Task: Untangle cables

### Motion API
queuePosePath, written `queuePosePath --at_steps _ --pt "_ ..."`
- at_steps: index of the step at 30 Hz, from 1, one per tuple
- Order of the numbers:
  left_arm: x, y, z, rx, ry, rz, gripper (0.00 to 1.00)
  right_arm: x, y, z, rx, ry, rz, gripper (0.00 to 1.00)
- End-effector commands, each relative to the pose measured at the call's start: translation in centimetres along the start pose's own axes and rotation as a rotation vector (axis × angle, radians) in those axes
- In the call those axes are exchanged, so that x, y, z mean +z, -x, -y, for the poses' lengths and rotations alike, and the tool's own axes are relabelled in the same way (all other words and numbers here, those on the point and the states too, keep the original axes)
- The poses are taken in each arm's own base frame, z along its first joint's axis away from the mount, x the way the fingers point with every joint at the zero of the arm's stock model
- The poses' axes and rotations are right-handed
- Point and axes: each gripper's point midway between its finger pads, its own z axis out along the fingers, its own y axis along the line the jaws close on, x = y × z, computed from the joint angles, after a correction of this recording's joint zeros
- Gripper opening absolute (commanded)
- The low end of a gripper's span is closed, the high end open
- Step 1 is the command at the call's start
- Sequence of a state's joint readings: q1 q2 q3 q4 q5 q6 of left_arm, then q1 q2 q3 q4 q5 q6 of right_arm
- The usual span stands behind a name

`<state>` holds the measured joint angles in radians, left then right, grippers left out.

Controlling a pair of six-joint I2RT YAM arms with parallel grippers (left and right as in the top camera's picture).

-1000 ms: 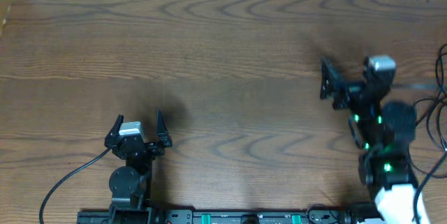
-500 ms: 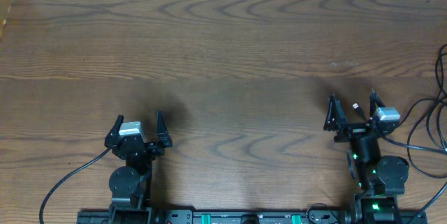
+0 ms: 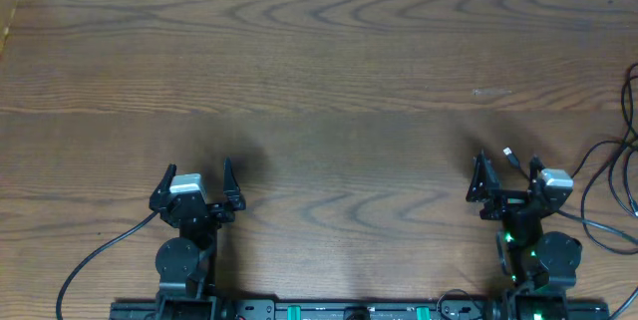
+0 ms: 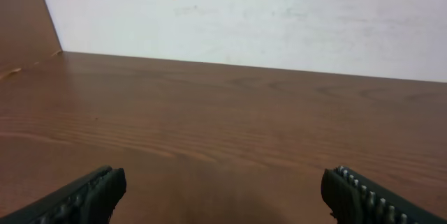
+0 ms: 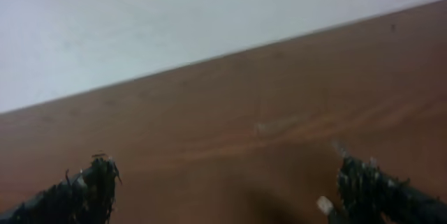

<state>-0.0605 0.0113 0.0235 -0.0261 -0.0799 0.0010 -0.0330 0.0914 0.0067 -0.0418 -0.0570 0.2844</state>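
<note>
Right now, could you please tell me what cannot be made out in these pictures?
Overhead: the thin dark cables run off the right edge, so parts of them are cut off.
Right wrist: the view is blurred; only table, wall and fingertips show.

No legible text, label, brand, number or sign anywhere.

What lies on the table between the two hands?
Only bare wood: the overhead view shows nothing on the table between the left hand and the right hand.
</note>
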Motion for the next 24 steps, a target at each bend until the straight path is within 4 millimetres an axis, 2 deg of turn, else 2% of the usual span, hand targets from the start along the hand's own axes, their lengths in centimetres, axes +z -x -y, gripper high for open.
queuePosePath --at_steps 1,9,18,24 --pt "0.09 -1.76 -0.39 0.017 0.018 -0.052 0.95 -0.52 1.04 0.54 0.005 -0.032 0.055 0.99" --pt "0.09 -1.76 -0.39 0.017 0.018 -0.052 0.95 -0.56 1.2 0.49 -0.029 -0.03 0.061 0.99" --pt "0.09 -1.76 -0.39 0.017 0.018 -0.052 0.95 -0.55 1.11 0.14 -0.287 -0.018 0.055 0.99" --pt "0.1 -1.77 -0.39 0.017 0.018 -0.052 0.95 -0.54 1.07 0.04 -0.353 -0.014 0.054 0.99"
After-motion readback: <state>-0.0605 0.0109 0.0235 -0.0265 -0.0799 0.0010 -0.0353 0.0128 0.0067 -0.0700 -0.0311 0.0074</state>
